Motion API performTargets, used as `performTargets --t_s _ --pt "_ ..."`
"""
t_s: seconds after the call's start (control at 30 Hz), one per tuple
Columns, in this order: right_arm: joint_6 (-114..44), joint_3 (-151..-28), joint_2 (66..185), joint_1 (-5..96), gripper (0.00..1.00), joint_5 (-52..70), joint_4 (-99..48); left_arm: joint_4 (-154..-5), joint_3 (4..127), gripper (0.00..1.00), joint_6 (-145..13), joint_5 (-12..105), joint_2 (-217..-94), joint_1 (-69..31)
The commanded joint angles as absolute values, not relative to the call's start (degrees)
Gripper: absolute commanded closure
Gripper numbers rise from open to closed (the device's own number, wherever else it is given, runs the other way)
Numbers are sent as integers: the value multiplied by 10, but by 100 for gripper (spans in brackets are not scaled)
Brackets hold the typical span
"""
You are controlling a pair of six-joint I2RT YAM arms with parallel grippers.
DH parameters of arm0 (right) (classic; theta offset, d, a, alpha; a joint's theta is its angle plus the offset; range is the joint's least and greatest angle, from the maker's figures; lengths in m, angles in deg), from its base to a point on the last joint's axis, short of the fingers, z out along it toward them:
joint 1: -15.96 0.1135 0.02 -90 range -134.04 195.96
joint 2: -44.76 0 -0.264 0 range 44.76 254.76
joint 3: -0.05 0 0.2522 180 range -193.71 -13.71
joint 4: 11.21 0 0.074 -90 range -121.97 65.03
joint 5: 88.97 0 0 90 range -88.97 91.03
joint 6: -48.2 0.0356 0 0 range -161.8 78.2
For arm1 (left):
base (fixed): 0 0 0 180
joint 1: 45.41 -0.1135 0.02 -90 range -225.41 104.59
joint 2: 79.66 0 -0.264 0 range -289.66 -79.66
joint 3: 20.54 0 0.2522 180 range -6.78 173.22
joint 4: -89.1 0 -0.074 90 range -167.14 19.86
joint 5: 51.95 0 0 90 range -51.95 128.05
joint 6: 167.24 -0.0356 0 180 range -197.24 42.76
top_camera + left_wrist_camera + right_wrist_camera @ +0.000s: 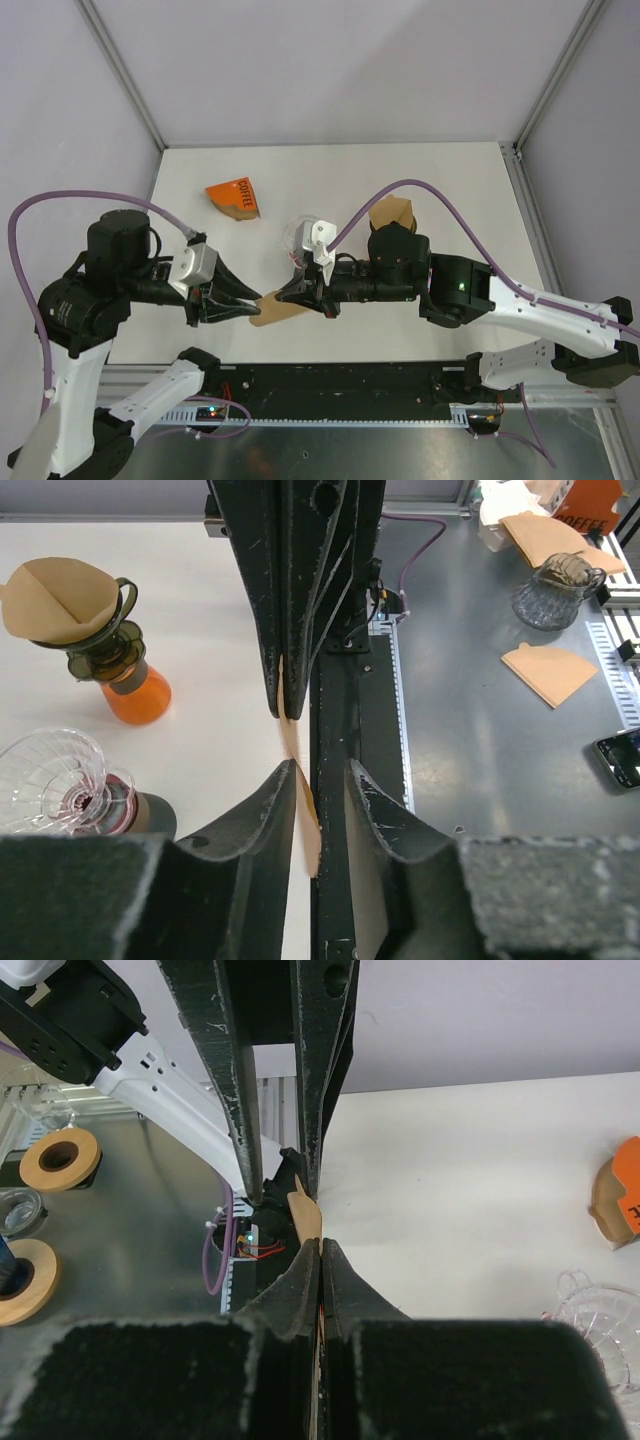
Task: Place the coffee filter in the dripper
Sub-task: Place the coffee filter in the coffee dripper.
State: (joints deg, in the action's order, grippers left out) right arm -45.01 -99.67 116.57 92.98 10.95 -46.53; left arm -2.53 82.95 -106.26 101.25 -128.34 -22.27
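Left gripper (243, 300): jaws spread, with a gap either side of the coffee filter (275, 309), seen edge-on. I cannot tell if it touches a finger. Right gripper (292, 296): pinching coffee filter's other end. Clear dripper (300, 236) just behind, half hidden from me by right wrist.

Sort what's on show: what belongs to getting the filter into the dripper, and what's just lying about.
Job: coffee filter, pinched in the right gripper; clear empty dripper.
Lying about: orange coffee box; dark dripper already holding a filter; spare filters and glass jug off the table.
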Motion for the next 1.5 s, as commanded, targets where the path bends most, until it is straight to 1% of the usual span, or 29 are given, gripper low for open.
performTargets --t_s 0.0,0.03,0.07,0.1,0.17,0.23,0.33,0.43,0.5,1.0,1.17,1.23,1.33,1.47 --pt "-444 -1012 1160 931 100 101 -447 -21 826 69 -1063 1048 -1282 -219" --pt "-444 -1012 1160 931 100 101 -447 -21 825 69 -1064 1044 -1282 -219" --pt "-444 -1012 1160 931 100 102 -447 -21 823 72 -1064 1040 -1282 -219" --pt "-444 -1012 1160 931 100 104 -446 -22 822 77 -1064 1032 -1282 -219" --pt "-445 -1012 1160 932 100 107 -446 -21 821 84 -1065 1022 -1283 -219" --pt "-447 -1011 1160 931 100 108 -447 -22 826 86 -1066 1012 -1284 -219" --pt "-447 -1011 1159 931 100 110 -450 -20 845 88 -1061 964 -1290 -219" --pt "-445 -1009 1155 931 100 113 -451 -21 858 97 -1052 943 -1298 -219" --pt "-445 -1008 1153 931 100 114 -449 -21 857 99 -1048 953 -1300 -219" --pt "-451 -1005 1149 931 100 125 -454 -20 885 100 -1054 955 -1306 -218" --pt "-450 -1006 1147 932 100 124 -453 -15 867 100 -1060 963 -1304 -219" --pt "-450 -1005 1145 932 100 124 -452 -8 859 99 -1066 968 -1302 -219" --pt "-450 -1005 1145 932 100 124 -451 -3 852 94 -1071 974 -1301 -219" --pt "-449 -1006 1148 932 100 126 -450 -1 848 94 -1073 977 -1302 -217"
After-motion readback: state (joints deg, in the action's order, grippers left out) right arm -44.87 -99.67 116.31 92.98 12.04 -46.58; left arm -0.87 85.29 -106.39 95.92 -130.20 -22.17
